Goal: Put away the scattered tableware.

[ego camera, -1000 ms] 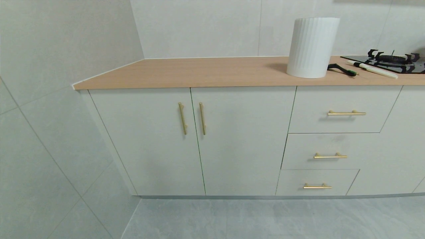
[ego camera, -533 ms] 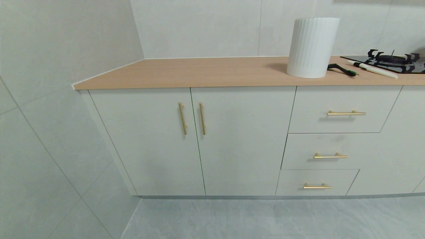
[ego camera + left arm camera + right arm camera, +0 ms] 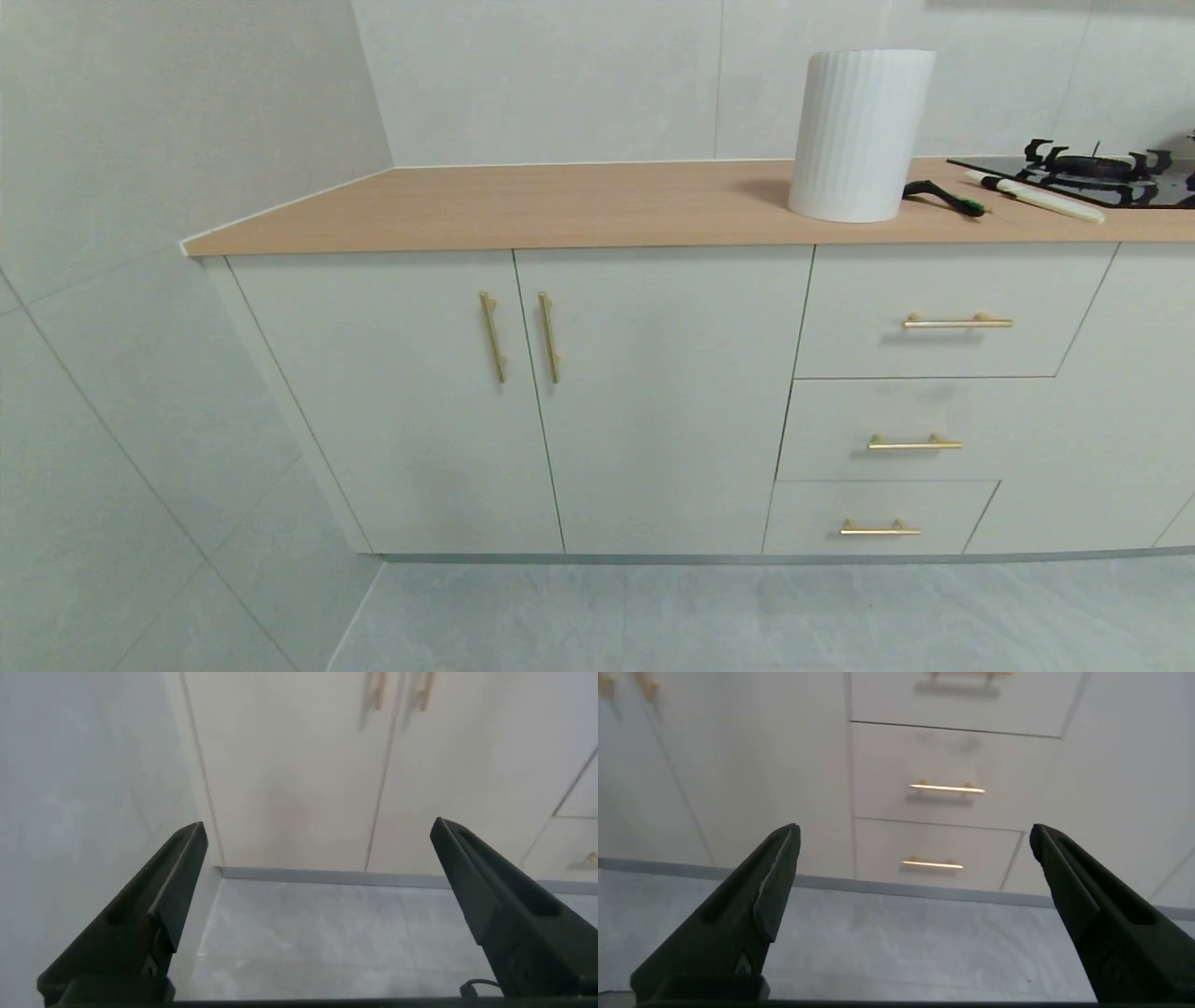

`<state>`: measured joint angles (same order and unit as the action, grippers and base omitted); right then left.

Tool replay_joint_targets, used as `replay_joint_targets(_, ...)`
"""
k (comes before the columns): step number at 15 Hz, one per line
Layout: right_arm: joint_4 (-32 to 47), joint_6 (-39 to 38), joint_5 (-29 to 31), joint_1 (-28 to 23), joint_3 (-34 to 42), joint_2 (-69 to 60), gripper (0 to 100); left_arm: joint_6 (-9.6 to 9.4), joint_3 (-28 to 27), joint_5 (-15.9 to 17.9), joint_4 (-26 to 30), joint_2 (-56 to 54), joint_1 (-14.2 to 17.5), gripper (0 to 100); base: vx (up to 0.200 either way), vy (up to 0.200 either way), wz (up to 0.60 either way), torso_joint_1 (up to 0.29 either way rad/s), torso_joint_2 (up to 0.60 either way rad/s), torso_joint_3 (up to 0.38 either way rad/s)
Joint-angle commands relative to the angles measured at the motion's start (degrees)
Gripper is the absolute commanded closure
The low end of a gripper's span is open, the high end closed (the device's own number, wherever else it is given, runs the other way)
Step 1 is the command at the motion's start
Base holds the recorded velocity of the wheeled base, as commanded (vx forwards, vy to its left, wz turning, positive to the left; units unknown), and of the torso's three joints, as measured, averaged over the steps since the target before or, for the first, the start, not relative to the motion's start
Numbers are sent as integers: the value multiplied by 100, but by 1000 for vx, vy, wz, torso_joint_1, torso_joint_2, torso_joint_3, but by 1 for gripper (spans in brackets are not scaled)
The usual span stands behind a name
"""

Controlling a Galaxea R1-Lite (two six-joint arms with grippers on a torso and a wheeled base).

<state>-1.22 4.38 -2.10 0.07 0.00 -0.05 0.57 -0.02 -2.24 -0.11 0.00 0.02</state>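
At the far left of the head view I see pale tiled wall, and the wooden countertop [image 3: 579, 201] starts at its corner and runs across the upper half of the frame. Below it, left of centre, are two closed cabinet doors [image 3: 373, 420] with a pair of upright gold handles [image 3: 493, 336] side by side at their meeting edge.

Moving right, a tall white ribbed container [image 3: 857, 135] stands upright on the counter in the upper right of the frame. Just right of its base lies a black-handled utensil [image 3: 943, 198] with a green end, flat on the wood; I cannot tell whether it touches the container. Next to that, a long white utensil [image 3: 1036, 198] lies at a slant by the front edge of the black gas hob [image 3: 1092, 173], which sits at the upper right edge. Under this stretch are three closed drawers, stacked: top drawer [image 3: 868, 289], middle drawer [image 3: 840, 415], bottom drawer [image 3: 812, 509], each with a horizontal gold handle. Grey floor [image 3: 747, 616] fills the bottom of the frame.

From the left wrist camera, my left gripper [image 3: 318, 829] has its two dark fingers [image 3: 159, 905] spread wide with nothing between them, facing the cabinet doors and floor. From the right wrist camera, my right gripper [image 3: 915, 833] is likewise spread wide and empty, facing the drawers.
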Motion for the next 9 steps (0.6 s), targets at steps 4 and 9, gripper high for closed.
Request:
replay_joint_targets(4, -1, 2, -1, -7, 0, 14, 0, 4, 2, -4, 2, 0, -2, 0, 0, -200, 0, 7, 5, 2)
replay_joint_targets(9, -1, -7, -1, -7, 0, 14, 0, 4, 2, -4, 2, 0, -2, 0, 0, -160, 0, 2, 2, 1)
